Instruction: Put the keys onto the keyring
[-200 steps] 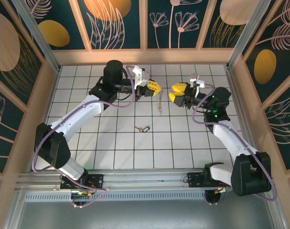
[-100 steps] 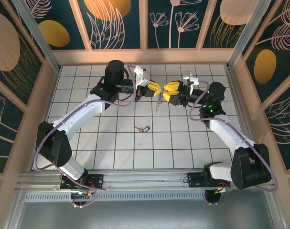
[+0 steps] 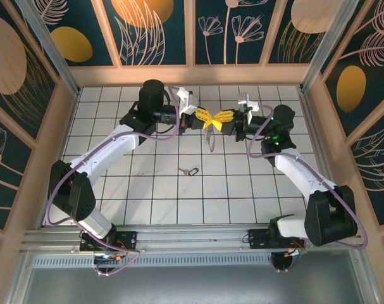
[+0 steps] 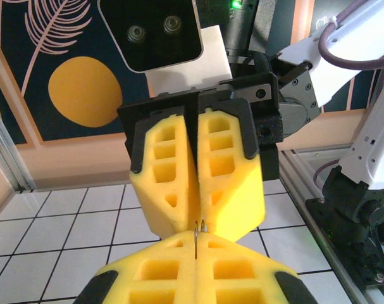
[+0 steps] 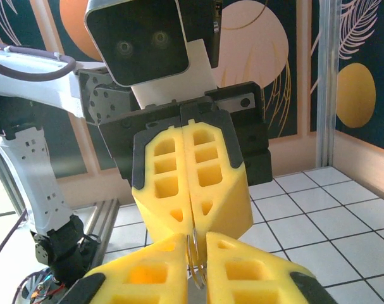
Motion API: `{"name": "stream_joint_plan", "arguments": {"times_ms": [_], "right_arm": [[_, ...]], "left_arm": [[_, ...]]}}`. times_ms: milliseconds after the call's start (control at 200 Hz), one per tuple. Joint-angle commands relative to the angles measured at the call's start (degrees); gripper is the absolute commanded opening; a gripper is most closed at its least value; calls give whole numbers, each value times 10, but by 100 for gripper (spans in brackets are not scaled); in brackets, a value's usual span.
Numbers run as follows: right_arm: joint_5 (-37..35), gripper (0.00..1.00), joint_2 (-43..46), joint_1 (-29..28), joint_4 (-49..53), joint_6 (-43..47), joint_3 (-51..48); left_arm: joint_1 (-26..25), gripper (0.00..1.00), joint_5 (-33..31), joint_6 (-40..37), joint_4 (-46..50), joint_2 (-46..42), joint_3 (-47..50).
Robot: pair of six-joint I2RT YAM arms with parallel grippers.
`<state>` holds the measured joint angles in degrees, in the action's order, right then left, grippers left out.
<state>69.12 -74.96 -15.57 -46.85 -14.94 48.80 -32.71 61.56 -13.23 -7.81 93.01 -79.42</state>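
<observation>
One thin, pale keyring (image 3: pixel 211 140) (dangling limp); one small, dark-headed silvery key (image 3: pixel 190 171).

A lab test cell: white gridded tabletop (image 3: pixel 147 190) boxed by leaf-patterned panels (image 3: pixel 154 31).

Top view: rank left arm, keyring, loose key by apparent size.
Largest by far: left arm.
Then keyring and key: too close to rank. The keyring hangs raised, nearer the camera, its top hidden between left pincer and right pincer.

White tiled floor (image 3: pixel 147 202); dark teal floral wall panels (image 3: pixel 160 31); wooden frame (image 3: pixel 192 75)
</observation>
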Motion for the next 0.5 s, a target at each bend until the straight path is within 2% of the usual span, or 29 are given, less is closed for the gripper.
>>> {"name": "stream_joint_plan", "arguments": {"times_ms": [0, 55, 375, 496], "right_arm": [[22, 3, -4, -9, 4, 17, 19], [22, 0, -3, -9, 13, 24, 20], [23, 0, -1, -2, 23, 33, 16], [23, 0, -2, 10, -14, 6, 9]], "left_arm": [[-5, 0, 21, 3, -12, 2, -19], [-6, 0, 22, 3, -12, 2, -19], [-6, 0, 13, 8, -17, -2, -17], [-6, 14, 7, 9, -23, -7, -11]]}}
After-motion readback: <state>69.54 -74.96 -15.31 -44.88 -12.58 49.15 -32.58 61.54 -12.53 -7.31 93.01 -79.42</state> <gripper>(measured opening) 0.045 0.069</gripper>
